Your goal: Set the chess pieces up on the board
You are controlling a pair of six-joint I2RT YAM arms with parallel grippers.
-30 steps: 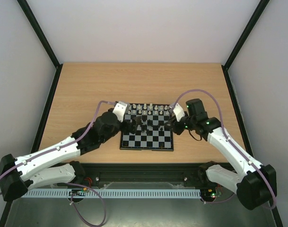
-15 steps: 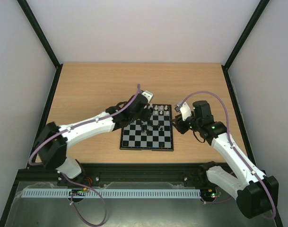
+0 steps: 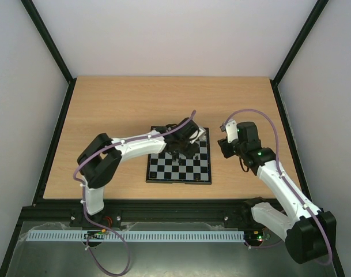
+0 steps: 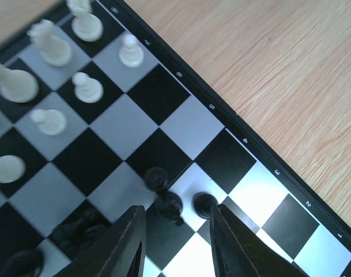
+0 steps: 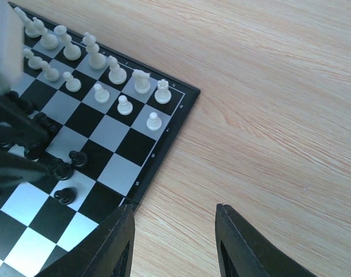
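Note:
The board [image 3: 163, 173] lies mid-table, its rim showing in both wrist views [image 4: 233, 124] [image 5: 163, 145]. White chess pieces [image 4: 87, 88] [image 5: 123, 105] fill its far rows. Black chess pieces [image 5: 64, 196] stand loose near the middle. My left gripper [image 3: 184, 151] [image 4: 175, 210] reaches over the board's right half, jaws open but narrow. One black piece [image 4: 168, 205] stands between the fingers, untouched. Another black piece [image 4: 205, 203] sits against the right fingertip [image 4: 218, 212]. My right gripper [image 3: 223, 151] [image 5: 174, 210] hangs open over bare wood beside the board's right rim, holding nothing.
The left arm [image 3: 135, 147] lies across the board's far-left part and hides pieces there in the top view. Its dark gripper body [image 5: 11, 135] fills the left edge of the right wrist view. Black frame posts [image 3: 57, 124] border the wooden tabletop [image 3: 106, 104].
The left arm swung from the board's left side across to its right half, and its jaws narrowed. The right gripper drew back to the right, off the board.

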